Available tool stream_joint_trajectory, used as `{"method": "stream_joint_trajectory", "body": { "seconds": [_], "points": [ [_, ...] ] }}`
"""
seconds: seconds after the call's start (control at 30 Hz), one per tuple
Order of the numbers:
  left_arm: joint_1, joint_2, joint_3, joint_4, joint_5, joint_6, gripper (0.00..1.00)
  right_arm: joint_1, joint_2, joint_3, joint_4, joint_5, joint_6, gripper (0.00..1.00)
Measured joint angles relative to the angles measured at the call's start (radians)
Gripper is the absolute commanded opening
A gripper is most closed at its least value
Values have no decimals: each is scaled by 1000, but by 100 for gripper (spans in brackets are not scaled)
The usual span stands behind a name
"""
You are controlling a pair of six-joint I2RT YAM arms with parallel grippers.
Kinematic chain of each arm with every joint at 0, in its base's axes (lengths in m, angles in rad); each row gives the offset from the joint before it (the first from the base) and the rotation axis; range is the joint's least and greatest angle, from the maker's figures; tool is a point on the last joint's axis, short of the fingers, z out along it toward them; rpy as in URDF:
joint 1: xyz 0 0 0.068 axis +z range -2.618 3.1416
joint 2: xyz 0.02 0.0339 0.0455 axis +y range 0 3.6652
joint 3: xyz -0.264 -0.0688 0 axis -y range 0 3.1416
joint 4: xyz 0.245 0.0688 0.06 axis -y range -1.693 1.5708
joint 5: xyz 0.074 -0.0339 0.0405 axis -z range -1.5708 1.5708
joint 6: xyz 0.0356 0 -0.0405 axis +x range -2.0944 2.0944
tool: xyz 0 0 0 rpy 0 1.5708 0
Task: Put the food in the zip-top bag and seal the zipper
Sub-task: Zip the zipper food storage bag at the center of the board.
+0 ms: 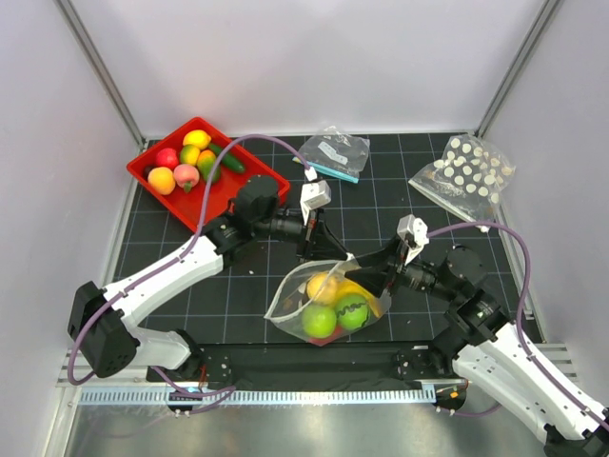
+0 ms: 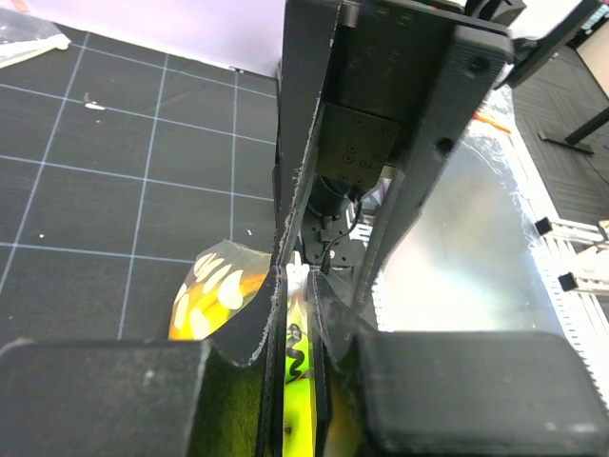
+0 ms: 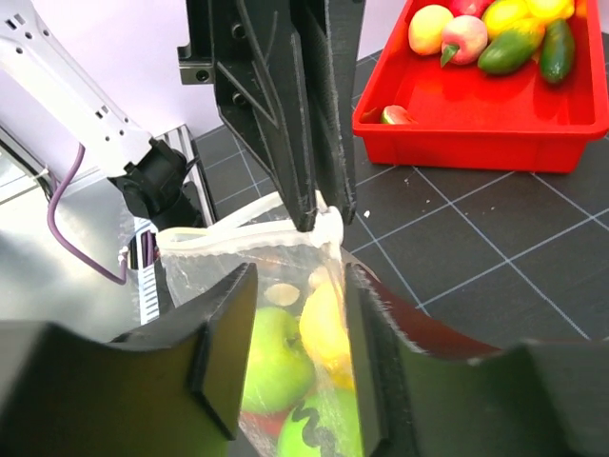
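Pinching one end of the zipper [image 3: 221, 235] with the left hand [image 2: 297, 278], straddling the rim with the right hand [image 3: 297, 286] spread. Expect the zip-top bag [image 1: 284, 307], held up near the table's front edge, to sag: floppy, slick, weighted by food [image 1: 322, 322]. Grip the stiffer ridge, not film.

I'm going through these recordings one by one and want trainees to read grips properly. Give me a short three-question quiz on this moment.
1. True or false: the left gripper is pinched on the zipper of the zip-top bag.
2. Pick one. The right gripper has its jaws: A, clamped flat on the table; B, apart, with the bag's top between them; C, out of every view.
3. Short answer: what holds the food that is not yet bagged?

Key: 1 true. 2 B. 3 the red tray, at the far left of the table.
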Motion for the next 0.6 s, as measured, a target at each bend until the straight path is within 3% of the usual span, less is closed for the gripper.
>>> {"method": "stream_joint_trajectory", "body": {
  "seconds": [0.07,0.13,0.33,0.5,0.6],
  "points": [
    [0,0,0,0,11,0,0,0,2,1,0,1,-1,45],
    [-1,0,0,0,20,0,0,0,6,1,0,1,-1,38],
    [-8,0,0,-1,41,0,0,0,36,3,2,-1,4,29],
    [-13,0,1,-1,50,0,0,0,42,3,5,-3,6,1],
    [-13,0,1,-1,50,0,10,1,42,5,3,-3,8,1]
  ]
}}
